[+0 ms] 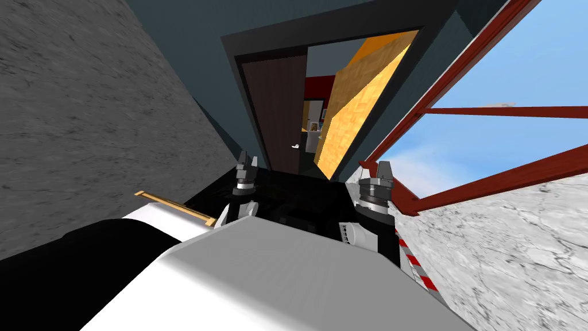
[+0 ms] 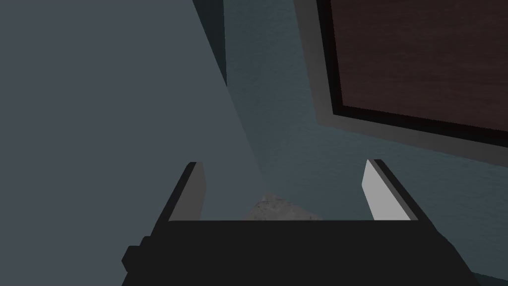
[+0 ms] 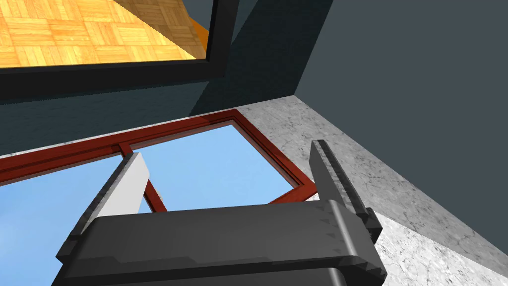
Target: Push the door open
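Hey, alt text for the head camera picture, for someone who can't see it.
A dark brown door stands partly open in its dark frame, with an upright orange parquet-patterned panel showing through the gap. The left gripper and right gripper are raised in front of it, and a red-framed window with blue sky is on the right.

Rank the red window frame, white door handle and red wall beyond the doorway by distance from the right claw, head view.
1. Red window frame, beside the right claw.
2. White door handle, ahead, to its left.
3. Red wall, far past the door frame.
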Robot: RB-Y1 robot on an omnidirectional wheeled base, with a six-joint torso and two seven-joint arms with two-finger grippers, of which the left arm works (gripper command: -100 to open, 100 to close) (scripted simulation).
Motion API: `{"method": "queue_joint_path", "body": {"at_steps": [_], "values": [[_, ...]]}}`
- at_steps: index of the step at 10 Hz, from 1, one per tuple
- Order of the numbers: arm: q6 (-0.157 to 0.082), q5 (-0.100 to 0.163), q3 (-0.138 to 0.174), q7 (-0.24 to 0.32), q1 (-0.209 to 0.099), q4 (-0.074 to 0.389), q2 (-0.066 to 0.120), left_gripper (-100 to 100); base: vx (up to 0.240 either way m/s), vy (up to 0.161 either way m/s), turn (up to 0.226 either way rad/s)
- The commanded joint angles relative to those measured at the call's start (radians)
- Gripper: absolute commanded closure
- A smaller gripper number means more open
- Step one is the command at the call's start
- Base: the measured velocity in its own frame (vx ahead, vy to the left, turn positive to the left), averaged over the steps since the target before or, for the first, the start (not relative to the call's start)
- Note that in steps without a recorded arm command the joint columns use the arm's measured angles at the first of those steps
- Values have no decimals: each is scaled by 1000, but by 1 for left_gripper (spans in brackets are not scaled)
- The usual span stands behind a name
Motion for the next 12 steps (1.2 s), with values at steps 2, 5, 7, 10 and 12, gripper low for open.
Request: {"method": "queue_joint_path", "body": {"at_steps": [2, 5, 7, 10, 12], "values": [[-7, 8, -2, -3, -22, 51, 10, -100, 122, -6, -15], [-16, 18, -5, -7, -51, 118, 21, -100, 129, 12, -16], [-22, 25, -7, -10, -72, 167, 29, -100, 133, 16, -17], [-33, 38, -11, -15, -108, 249, 38, -100, 133, 1, -18], [-39, 44, -12, -18, -127, 293, 43, -100, 101, 10, -15]]}}
